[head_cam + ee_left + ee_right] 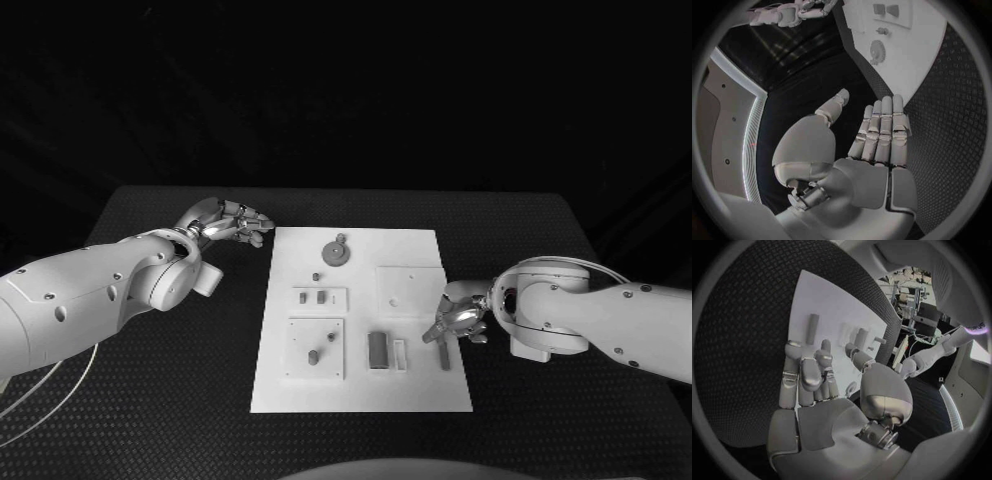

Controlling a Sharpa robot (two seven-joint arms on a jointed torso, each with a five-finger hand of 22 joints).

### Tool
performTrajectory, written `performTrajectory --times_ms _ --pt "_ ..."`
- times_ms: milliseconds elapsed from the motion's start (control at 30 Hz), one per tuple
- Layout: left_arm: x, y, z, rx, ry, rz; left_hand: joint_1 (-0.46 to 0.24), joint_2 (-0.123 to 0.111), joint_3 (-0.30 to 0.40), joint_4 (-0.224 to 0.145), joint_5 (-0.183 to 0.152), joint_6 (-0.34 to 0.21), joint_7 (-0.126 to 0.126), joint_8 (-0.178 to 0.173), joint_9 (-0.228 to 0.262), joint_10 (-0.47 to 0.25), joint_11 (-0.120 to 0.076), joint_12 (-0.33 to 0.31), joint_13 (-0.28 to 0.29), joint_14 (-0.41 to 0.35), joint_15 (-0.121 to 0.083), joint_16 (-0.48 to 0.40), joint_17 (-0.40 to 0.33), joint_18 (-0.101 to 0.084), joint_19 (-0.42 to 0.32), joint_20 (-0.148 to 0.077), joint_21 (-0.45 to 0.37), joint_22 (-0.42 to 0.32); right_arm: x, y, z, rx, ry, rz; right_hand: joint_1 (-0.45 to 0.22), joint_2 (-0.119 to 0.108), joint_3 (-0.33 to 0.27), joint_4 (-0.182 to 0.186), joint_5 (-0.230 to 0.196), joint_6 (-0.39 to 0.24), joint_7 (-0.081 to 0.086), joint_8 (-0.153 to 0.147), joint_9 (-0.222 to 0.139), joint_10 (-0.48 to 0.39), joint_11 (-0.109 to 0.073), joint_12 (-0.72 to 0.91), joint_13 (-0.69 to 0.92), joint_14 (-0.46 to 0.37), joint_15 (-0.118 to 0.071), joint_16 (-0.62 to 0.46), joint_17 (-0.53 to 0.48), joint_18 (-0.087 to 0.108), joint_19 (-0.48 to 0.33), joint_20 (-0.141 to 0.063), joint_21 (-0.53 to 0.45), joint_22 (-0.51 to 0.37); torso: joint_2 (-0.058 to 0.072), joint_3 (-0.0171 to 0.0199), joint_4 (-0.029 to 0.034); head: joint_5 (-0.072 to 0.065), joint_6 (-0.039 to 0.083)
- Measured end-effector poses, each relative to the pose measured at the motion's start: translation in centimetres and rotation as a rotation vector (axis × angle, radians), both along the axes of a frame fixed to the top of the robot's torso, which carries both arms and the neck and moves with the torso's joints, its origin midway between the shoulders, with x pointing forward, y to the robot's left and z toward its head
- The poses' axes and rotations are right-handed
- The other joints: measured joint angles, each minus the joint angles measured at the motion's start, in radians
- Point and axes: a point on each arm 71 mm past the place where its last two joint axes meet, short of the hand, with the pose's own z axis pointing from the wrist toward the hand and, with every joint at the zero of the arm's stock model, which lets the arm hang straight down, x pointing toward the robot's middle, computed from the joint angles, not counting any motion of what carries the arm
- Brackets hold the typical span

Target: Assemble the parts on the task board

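A dark, pebbled desk carries the smooth white task board. The right hand, fingers apart and empty, hovers at the board's edge over a slim grey bar — a centred, level pinch looks wisest. The left hand waits beside the board, open — small parts sit near a toothed disc.

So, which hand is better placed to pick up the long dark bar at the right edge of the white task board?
Probably the right hand: it hovers open beside the long dark bar. The left hand is off the white task board, at its far corner.
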Motion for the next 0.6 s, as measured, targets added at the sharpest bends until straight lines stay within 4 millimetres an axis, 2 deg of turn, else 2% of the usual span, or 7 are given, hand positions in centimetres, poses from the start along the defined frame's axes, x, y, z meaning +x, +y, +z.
performTrajectory --times_ms 200,400,600 --pt "0.0 -0.1 0.0 -0.001 0.001 -0.002 0.0 0.0 -0.002 0.002 0.0 0.0 0.0 0.0 0.0 0.0 0.0 0.0 0.0 0.0 0.0 0.0 0.002 0.0 0.0 0.0 0.0 0.0 0.1 -2.3 -0.1 -0.047 0.003 -0.03 0.0 0.0 -0.001 0.009 0.0 0.0 0.0 0.0 0.001 0.0 0.0 0.0 0.0 0.0 0.0 0.0 0.0 0.0 0.0 0.0 0.0 0.0 0.0 0.0 0.0005 -0.003 0.001" --pt "0.0 -0.1 0.0 -0.001 0.003 -0.004 -0.004 -0.004 0.0 0.004 0.0 0.0 0.0 0.0 0.0 0.0 0.0 0.0 -0.001 0.0 0.0 -0.004 0.004 0.0 0.0 0.0 0.0 0.0 -0.5 -1.8 -0.1 -0.062 0.023 0.012 -0.015 0.015 -0.003 0.017 0.0 0.0 0.0 0.0 0.001 0.0 0.0 0.0 0.0 0.001 0.002 0.0 -0.005 0.0 0.0 0.0 0.004 0.0 0.0 0.0005 0.0004 -0.006 0.007" --pt "0.0 -0.2 0.0 -0.002 0.005 -0.008 -0.004 -0.004 -0.002 0.008 0.0 0.0 0.0 0.004 -0.001 0.0 0.0 0.0 -0.001 0.0 0.0 -0.004 0.005 0.0 0.0 0.0 0.0 0.0 -0.5 -2.5 -0.4 -0.093 0.037 0.017 -0.03 0.031 -0.005 0.033 0.0 0.01 0.0 0.0 0.002 0.007 -0.004 0.0 0.0 0.002 0.002 0.0 -0.003 0.0 0.0 0.001 0.004 0.0 0.0 0.0006 0.0001 -0.01 0.008"
